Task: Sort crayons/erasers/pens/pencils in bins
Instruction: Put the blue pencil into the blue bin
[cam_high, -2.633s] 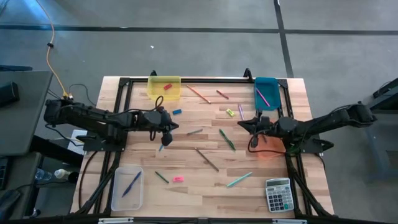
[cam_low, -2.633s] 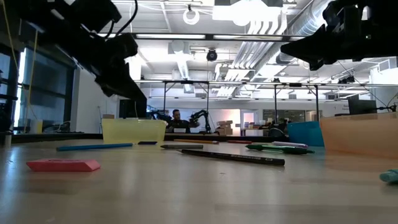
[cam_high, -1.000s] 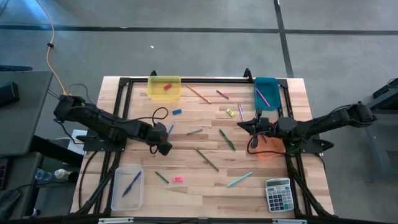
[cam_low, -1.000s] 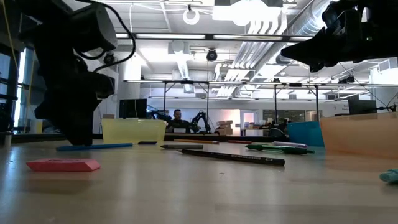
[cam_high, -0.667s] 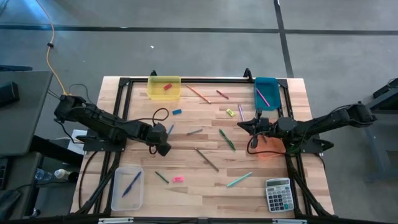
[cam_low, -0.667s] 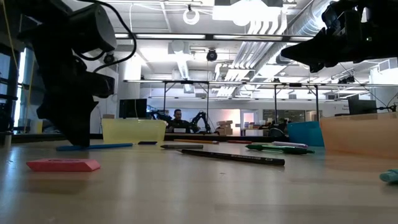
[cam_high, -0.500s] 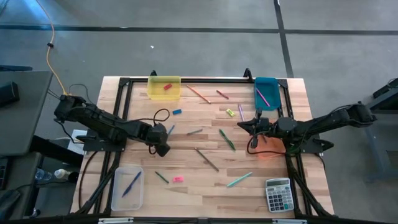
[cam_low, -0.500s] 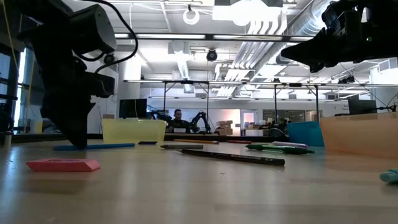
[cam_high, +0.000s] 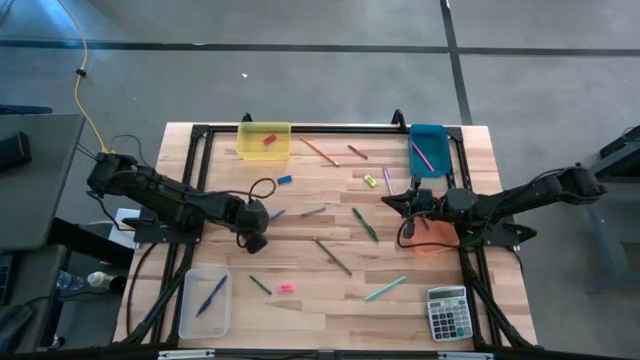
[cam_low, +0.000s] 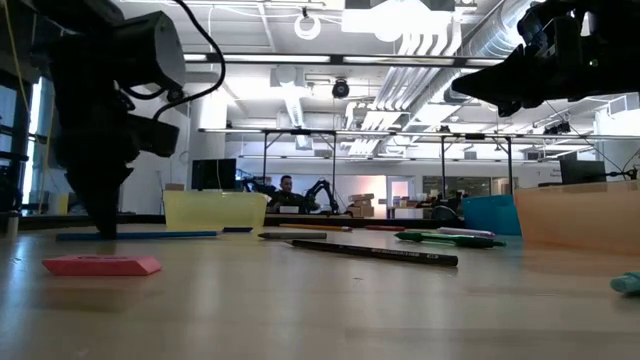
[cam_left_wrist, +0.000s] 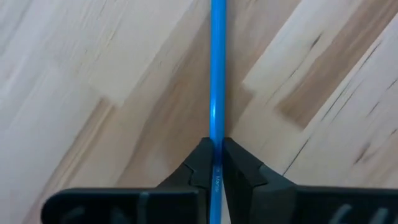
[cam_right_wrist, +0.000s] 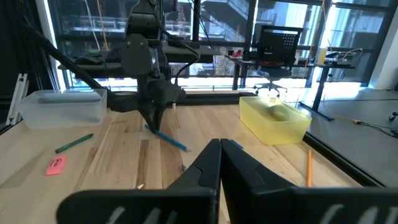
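My left gripper (cam_high: 255, 240) stands upright over the table's left middle, fingers down at the tabletop (cam_low: 105, 228), shut on a thin blue stick (cam_high: 276, 213). My right gripper (cam_high: 390, 200) hovers high at the right middle, shut (cam_right_wrist: 219, 148) and empty. The yellow bin (cam_high: 264, 140) holds a red eraser (cam_high: 268, 139). A blue eraser (cam_high: 285, 180), a pale yellow eraser (cam_high: 370, 181) and a pink eraser (cam_high: 286, 288) lie flat on the wood. The teal bin (cam_high: 428, 148), orange bin (cam_high: 437, 242) and clear bin (cam_high: 205, 302) sit near the table's edges. My left gripper pinches the blue stick (cam_left_wrist: 216, 134) between its two fingertips (cam_left_wrist: 200, 163), coming from above and pointing down. It grips near the stick's end closer to the table's near-left. The stick lies level along the tabletop (cam_low: 150, 235) and runs out ahead of the fingers.
Loose sticks lie across the middle: a dark one (cam_high: 333, 256), a green one (cam_high: 365, 224), a teal one (cam_high: 384, 289), an orange one (cam_high: 318, 151), a grey one (cam_high: 313, 212). A grey calculator (cam_high: 447, 313) sits at the near right corner. A black frame edges the table.
My left gripper has come down to the tabletop and shifted a little toward the table's left edge. The held end of the blue stick went with it, so the stick has slid and swung slightly on the wood. My right arm kept still.
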